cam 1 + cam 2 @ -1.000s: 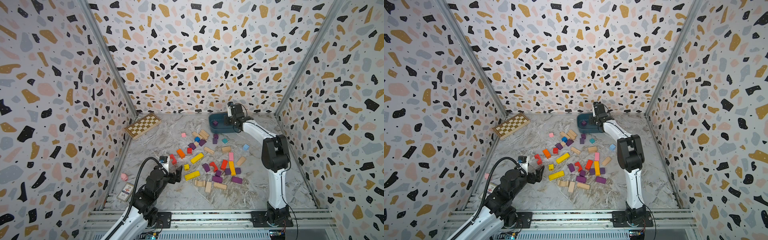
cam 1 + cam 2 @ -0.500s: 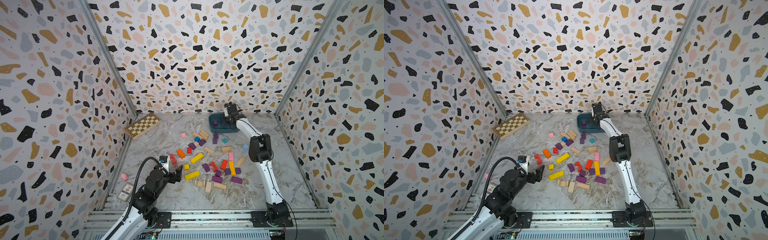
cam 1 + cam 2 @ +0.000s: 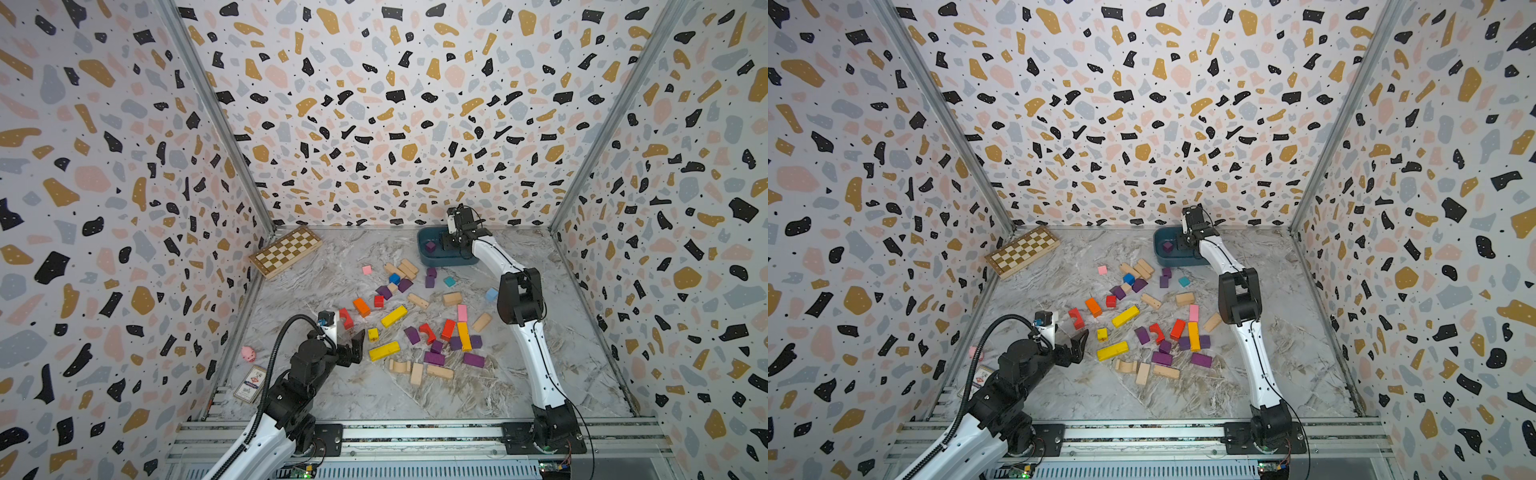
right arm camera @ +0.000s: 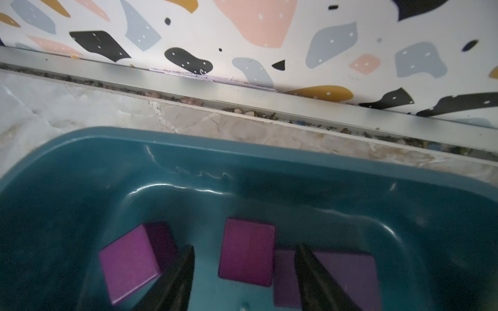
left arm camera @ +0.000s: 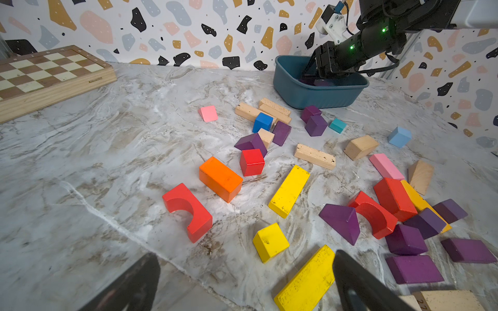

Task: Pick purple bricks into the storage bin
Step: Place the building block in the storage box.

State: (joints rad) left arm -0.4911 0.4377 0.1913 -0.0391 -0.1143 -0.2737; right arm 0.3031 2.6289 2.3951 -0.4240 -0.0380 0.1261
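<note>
The right gripper (image 4: pixel 245 247) hangs inside the bin (image 4: pixel 269 161) at the table's (image 3: pixel 374 395) far edge. Its jaws are parted around a purple brick (image 4: pixel 246 251) lying loose. If it rises crooked, a finger might hook the wall and drag the bin. The left gripper (image 5: pixel 245 255) gapes wide near the front-left corner. More purple bricks (image 3: pixel 434 358) litter the middle. The card's (image 3: pixel 250 382) print is unreadable.

Bright, even light (blurred wrist foreground)

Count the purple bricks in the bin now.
3 in the storage bin, by the right wrist view: one cube beside the fingers, one brick between them, one block partly behind a finger. Others may be hidden.
</note>
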